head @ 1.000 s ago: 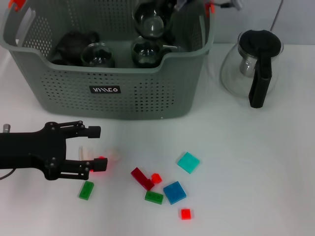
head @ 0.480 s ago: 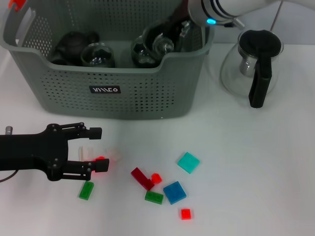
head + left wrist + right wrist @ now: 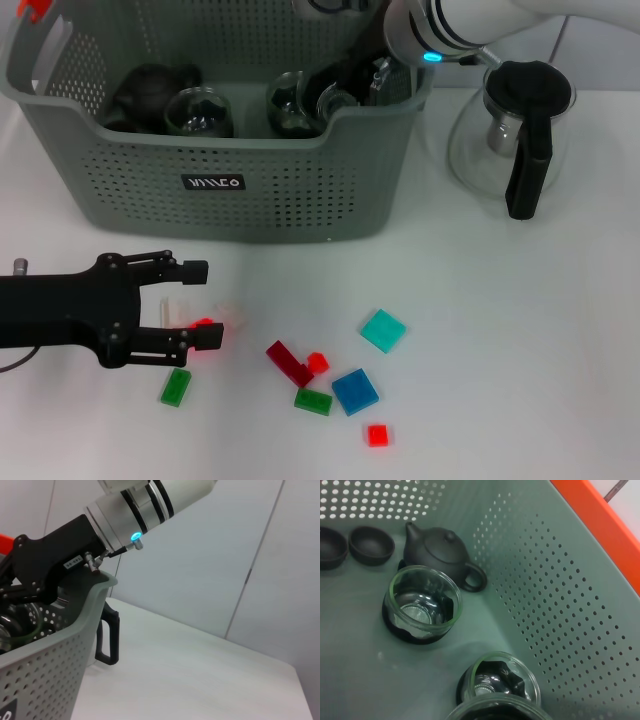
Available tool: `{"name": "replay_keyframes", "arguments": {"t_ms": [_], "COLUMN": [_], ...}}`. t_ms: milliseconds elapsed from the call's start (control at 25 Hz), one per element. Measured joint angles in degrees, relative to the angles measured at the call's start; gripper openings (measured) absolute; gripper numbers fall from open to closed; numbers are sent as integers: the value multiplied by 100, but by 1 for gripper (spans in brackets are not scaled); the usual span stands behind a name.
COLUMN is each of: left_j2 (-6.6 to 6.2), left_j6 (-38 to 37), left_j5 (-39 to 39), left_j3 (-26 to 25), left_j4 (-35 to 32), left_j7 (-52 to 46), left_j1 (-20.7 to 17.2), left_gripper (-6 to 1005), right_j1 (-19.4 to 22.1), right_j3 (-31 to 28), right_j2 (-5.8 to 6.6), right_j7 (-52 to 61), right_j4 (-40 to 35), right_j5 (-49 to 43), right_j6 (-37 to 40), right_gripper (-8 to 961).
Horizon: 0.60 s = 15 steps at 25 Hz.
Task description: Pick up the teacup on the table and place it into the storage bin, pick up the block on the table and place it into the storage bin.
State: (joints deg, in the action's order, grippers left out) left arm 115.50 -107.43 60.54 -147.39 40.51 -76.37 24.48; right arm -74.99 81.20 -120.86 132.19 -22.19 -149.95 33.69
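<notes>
The storage bin (image 3: 300, 190) stands at the back left. My right gripper (image 3: 345, 90) reaches down inside its right end, shut on a glass teacup (image 3: 335, 100); that cup's rim (image 3: 495, 714) shows at the edge of the right wrist view. Two more glass teacups (image 3: 422, 602) (image 3: 497, 682) stand on the bin floor. My left gripper (image 3: 198, 303) is low over the table in front of the bin, open, with a small red block (image 3: 207, 326) on the table beneath its fingers.
A dark teapot (image 3: 437, 552) and small dark cups (image 3: 370, 545) sit in the bin. A glass kettle (image 3: 510, 130) with a black handle stands right of it. Loose blocks lie in front: green (image 3: 176, 386), dark red (image 3: 288, 363), teal (image 3: 382, 330), blue (image 3: 354, 391).
My right arm has come down from above the bin, lowering the glass teacup inside its right end. The left gripper has barely shifted above the red block.
</notes>
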Motion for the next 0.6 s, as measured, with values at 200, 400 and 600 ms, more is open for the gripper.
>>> {"name": "replay_keyframes", "arguments": {"t_ms": [200,400,600], "left_j2": [6,8,8], "left_j6": [68,69,68], "left_j5": [0,0,-29], "left_j3": [10,17,18], "left_j4": [-12,-16,-17], "left_j7": [0,0,0], "left_j1": [5,2,-2], "left_gripper": [863,864,864], "right_j1": [3,2,2], "right_j3": [34,37,37], "right_j2": [-7,-7,-8], "right_j7": [0,2,44], "right_j4": [3,4,4], "right_j5": [0,0,0], "right_j6": [-23,-7,7], "right_gripper": [87,87,88]}}
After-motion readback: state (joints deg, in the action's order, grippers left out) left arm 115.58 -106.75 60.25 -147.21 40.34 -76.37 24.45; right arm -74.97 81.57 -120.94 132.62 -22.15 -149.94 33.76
